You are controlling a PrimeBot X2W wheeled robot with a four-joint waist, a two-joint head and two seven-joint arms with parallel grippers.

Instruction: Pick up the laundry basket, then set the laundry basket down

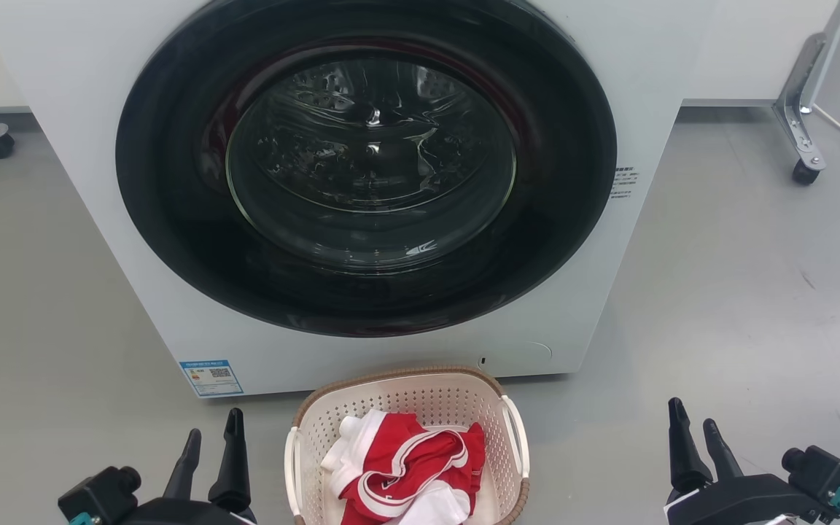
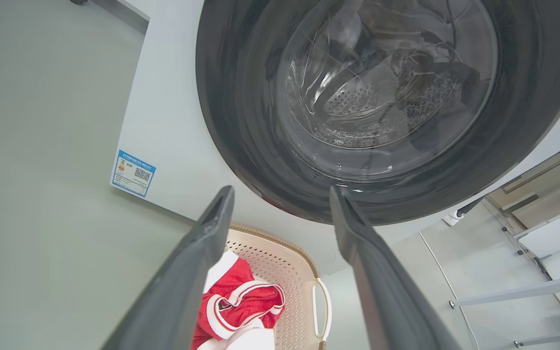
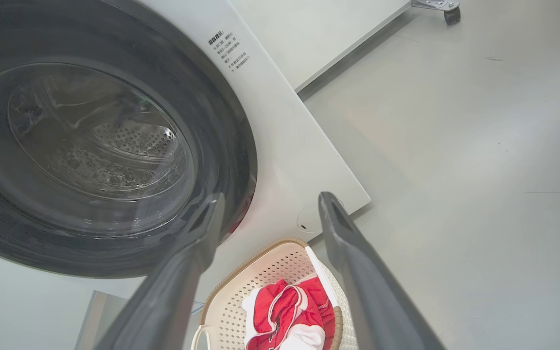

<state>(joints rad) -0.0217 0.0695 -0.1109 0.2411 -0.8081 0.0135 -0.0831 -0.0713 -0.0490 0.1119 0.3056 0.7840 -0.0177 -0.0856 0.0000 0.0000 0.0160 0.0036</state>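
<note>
On the floor (image 1: 741, 292), just before the washer (image 1: 135, 240): the basket (image 1: 427, 399), upright, between both grippers, touching neither. Holds red-and-white cloth (image 1: 405, 467). At lower left, the left gripper (image 1: 214, 424), fingers parted, grasping nothing, near the basket's left side but apart from it. At lower right, the right gripper (image 1: 691, 413), likewise parted and empty, farther from the basket. Washer door closed.

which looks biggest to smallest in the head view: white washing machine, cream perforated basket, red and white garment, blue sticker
1. white washing machine
2. cream perforated basket
3. red and white garment
4. blue sticker
</note>
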